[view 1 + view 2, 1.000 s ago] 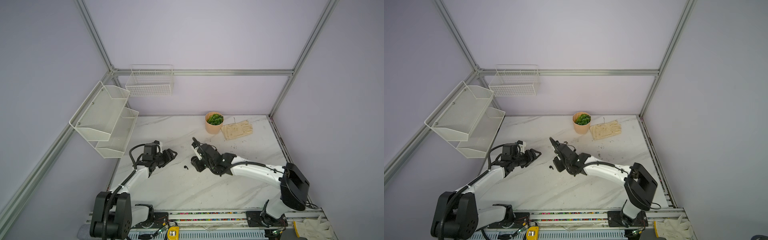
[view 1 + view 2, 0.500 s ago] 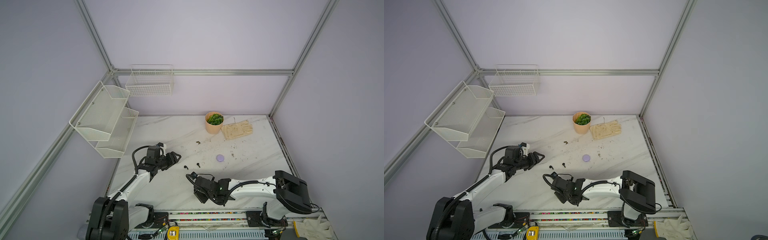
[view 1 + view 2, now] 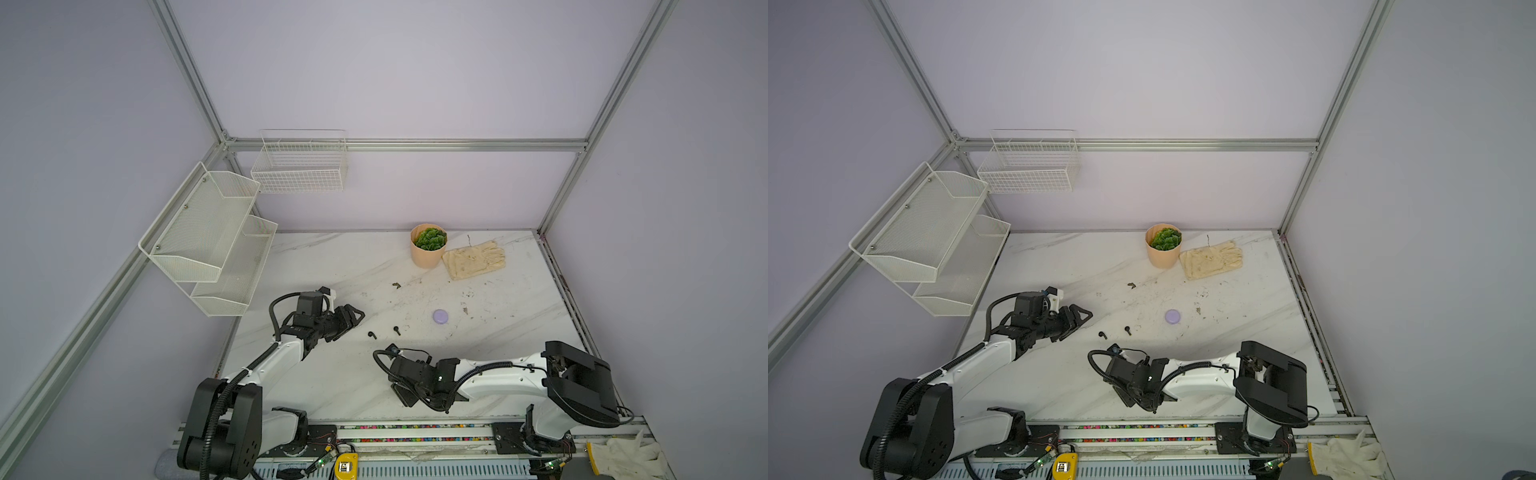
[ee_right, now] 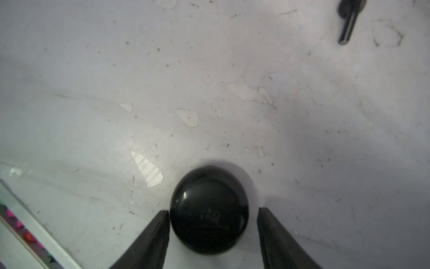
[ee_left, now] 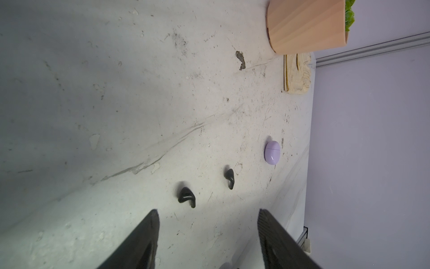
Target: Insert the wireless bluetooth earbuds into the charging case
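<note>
Two black earbuds [image 3: 371,334] [image 3: 397,331] lie on the marble table [image 3: 332,386], also seen in the left wrist view as earbuds [image 5: 186,196] [image 5: 230,178]. A shut lilac charging case [image 3: 440,316] [image 5: 272,152] lies to their right. My left gripper [image 3: 351,318] [image 5: 208,214] is open and empty, just left of the earbuds. My right gripper [image 3: 405,397] [image 4: 213,210] is open near the table's front edge. A round, shut black charging case [image 4: 209,209] rests on the table between its jaws, touching one finger and clear of the other. This black case is hidden in both top views.
A peach pot with a green plant [image 3: 428,247] and a cream glove [image 3: 473,259] sit at the back. White mesh shelves [image 3: 208,241] and a wire basket [image 3: 301,166] hang on the left and back walls. Dirt specks dot the middle. A rail [image 3: 415,428] runs along the front edge.
My right arm swung back from the table's middle to the front edge, uncovering the lilac case and an earbud, and its jaws widened. My left gripper shifted slightly towards the earbuds.
</note>
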You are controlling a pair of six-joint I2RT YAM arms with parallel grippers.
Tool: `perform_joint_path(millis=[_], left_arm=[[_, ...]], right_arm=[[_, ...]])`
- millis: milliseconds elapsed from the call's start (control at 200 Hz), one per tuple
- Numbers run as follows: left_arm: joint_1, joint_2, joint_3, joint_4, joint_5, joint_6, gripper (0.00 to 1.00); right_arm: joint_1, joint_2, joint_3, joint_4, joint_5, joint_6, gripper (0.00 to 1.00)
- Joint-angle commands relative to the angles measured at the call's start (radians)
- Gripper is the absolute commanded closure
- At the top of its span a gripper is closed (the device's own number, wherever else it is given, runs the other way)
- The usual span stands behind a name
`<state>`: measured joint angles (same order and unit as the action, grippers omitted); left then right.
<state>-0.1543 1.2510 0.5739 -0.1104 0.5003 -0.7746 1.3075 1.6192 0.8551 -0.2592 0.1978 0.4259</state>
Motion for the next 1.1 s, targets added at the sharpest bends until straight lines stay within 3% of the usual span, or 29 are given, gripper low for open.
perform_joint_path(millis=[0,190,315,400,580,705,920,1095], left_arm=[[-0.008,-0.012,0.014,0.044,0.041,-0.003,0.33],[-0.027,-0.059,0.011,-0.028,0.067,-0.005,0.33],[-0.074,-0.117,0.001,-0.089,0.051,-0.013,0.32],[-0.095,-0.136,-0.018,-0.1,0.07,-0.018,0.32],[-0.111,-0.158,-0.015,-0.154,0.129,0.002,0.31],[-0.116,-0.16,-0.015,-0.195,0.139,0.021,0.31],[-0.12,-0.147,-0.055,-0.164,0.163,0.009,0.3],[-0.12,-0.164,-0.066,-0.154,0.172,0.012,0.29]], right_arm=[[0.017,-0.067,-0.012,-0.052,0.006,0.145,0.29],[0.033,-0.252,-0.04,-0.09,-0.037,0.329,0.23],[-0.13,-0.4,-0.079,-0.106,-0.139,0.4,0.24],[-0.196,-0.395,-0.087,-0.106,-0.201,0.43,0.27],[-0.204,-0.28,-0.059,-0.079,-0.315,0.395,0.32],[-0.197,-0.282,-0.104,0.024,-0.375,0.392,0.36],[-0.007,-0.026,0.063,-0.191,-0.125,0.221,0.33],[0.012,0.054,0.108,-0.247,-0.032,0.22,0.34]])
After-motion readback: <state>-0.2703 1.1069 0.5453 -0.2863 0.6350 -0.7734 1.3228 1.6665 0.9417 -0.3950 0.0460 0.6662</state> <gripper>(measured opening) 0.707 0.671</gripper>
